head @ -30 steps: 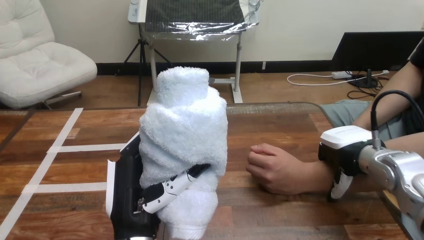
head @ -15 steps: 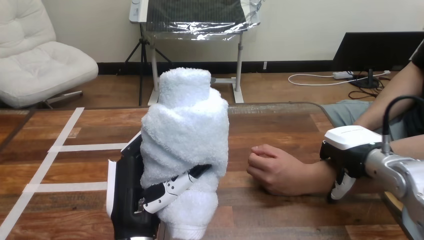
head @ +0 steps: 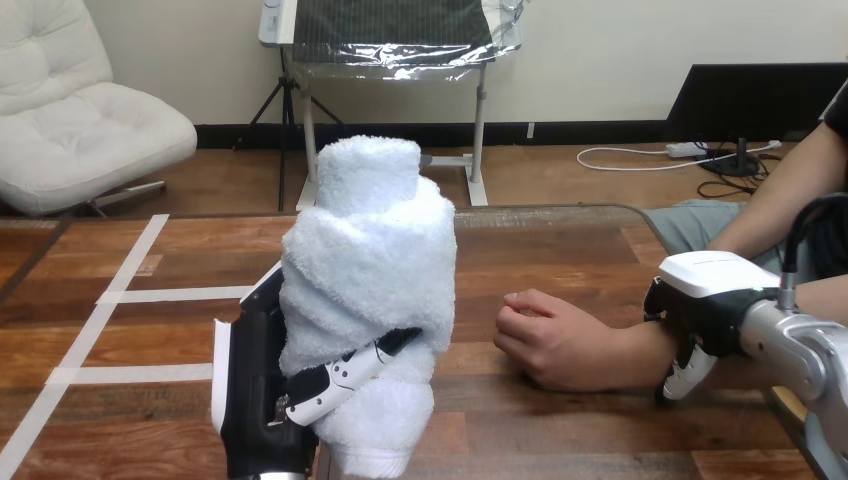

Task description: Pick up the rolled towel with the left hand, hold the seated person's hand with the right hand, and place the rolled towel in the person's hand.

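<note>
Quick take on the risks here. Got the rolled towel (head: pixel 365 270) clamped upright in the left hand (head: pixel 255 400), fingers (head: pixel 335 385) wrapped round the lower part, sitting at roughly 7 o'clock in the head view, right up close. Then the person's hand (head: pixel 560 340), resting on the table (head: pixel 560 250) off at 3 o'clock from the towel, well apart, curled into a loose fist. Out near 4 o'clock by the edge, the right hand (head: pixel 705 295), parked on top of the person's wrist (head: pixel 640 352). Honestly can't tell whether clamped on that wrist or just lying over it.

Biggest worry, probably: that fist. No open palm to drop anything into. Swing the roll across toward 3 o'clock now and most likely just bump knuckles and shove the hand around. Better to get the palm turned up and opened first, guessing here.

Second: the shaky read on the wrist hold. With a loose hold, easy for the wrist to slide or twist away mid-handoff; with a hard one, not comfy for the person.

Third: the roll itself. Fat, soft, gripped low, lots of bulk up top toward 12 o'clock. Looks likely to flop, sag or start unwinding on a quick sideways move. Also hogging the middle of the view, so hard to judge the gap on the 3 o'clock side during the approach. Safe bet: slow and low.
</note>
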